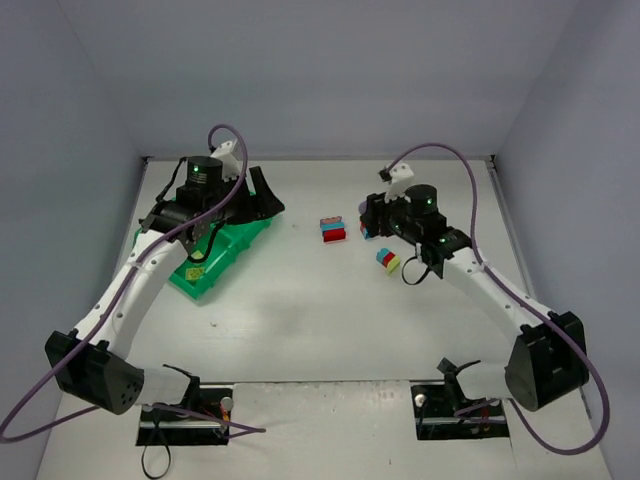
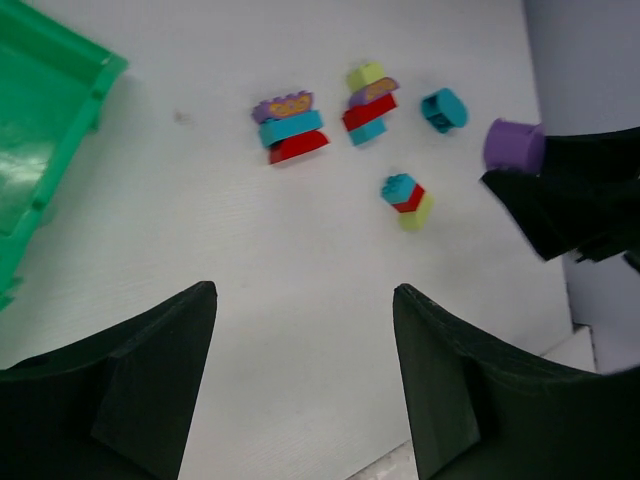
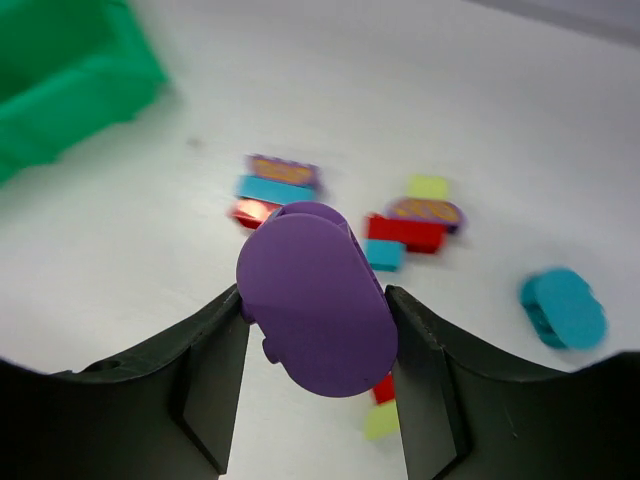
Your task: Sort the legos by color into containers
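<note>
Jaws of the right gripper [image 3: 316, 345] are closed on a purple brick [image 3: 310, 290], one dark finger pressed on each of its long sides, and the brick is lifted clear of the table. In the left wrist view the same brick shows at the right edge of the frame, poking out of the dark fingers. The left gripper [image 2: 303, 300] stands open with nothing between its jaws, above bare table [image 2: 250, 250].

The green tray [image 1: 215, 260] lies at the left of the top view, well apart from the held brick; which compartment is meant for purple cannot be told.

The remaining legos sit mid-table: a purple-cyan-red stack [image 2: 290, 127], a second mixed stack [image 2: 368, 103], a lone cyan brick [image 2: 444, 109], and a small cyan-red-yellow-green stack [image 2: 407, 200].

Judging by looks, these bricks are light, rigid and smooth, so a squeeze will not hurt them, but a rounded end could pivot or slip out. Flat opposite sides are the best hold. The stacks probably need pulling apart, one gripper bracing.
</note>
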Controlling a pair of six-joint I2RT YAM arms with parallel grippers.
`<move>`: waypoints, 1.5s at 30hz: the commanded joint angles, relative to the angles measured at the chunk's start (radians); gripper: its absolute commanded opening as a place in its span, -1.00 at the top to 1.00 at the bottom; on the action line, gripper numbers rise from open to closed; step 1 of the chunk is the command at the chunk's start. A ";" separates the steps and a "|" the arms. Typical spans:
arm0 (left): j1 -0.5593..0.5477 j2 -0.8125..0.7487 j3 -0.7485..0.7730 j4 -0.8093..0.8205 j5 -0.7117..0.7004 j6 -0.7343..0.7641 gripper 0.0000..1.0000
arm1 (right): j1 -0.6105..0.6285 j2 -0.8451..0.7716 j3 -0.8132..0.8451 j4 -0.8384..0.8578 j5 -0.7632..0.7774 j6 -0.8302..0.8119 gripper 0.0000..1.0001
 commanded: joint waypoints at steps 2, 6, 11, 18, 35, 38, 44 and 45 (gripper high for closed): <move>-0.057 0.030 0.087 0.154 0.111 -0.105 -0.30 | 0.137 -0.087 0.019 0.067 -0.132 -0.045 1.00; -0.113 0.057 0.104 0.233 0.166 -0.165 -0.40 | 0.234 -0.120 0.032 0.079 -0.169 -0.048 1.00; -0.152 0.099 0.119 0.237 0.190 -0.185 -0.40 | 0.319 -0.120 0.062 0.076 -0.167 -0.059 1.00; -0.207 0.116 0.112 0.211 0.221 -0.182 -0.39 | 0.338 -0.127 0.075 0.076 -0.163 -0.062 0.96; -0.229 0.125 0.024 0.145 0.232 -0.141 -0.03 | 0.340 -0.136 0.084 0.082 -0.176 -0.040 0.94; -0.229 0.131 0.026 0.107 0.180 -0.124 -0.04 | 0.341 -0.135 0.081 0.081 -0.169 -0.040 0.94; -0.226 0.123 0.023 0.084 0.112 -0.112 -0.24 | 0.341 -0.129 0.078 0.082 -0.156 -0.042 0.95; -0.227 0.123 0.021 0.086 0.108 -0.112 -0.31 | 0.340 -0.127 0.076 0.082 -0.156 -0.043 0.95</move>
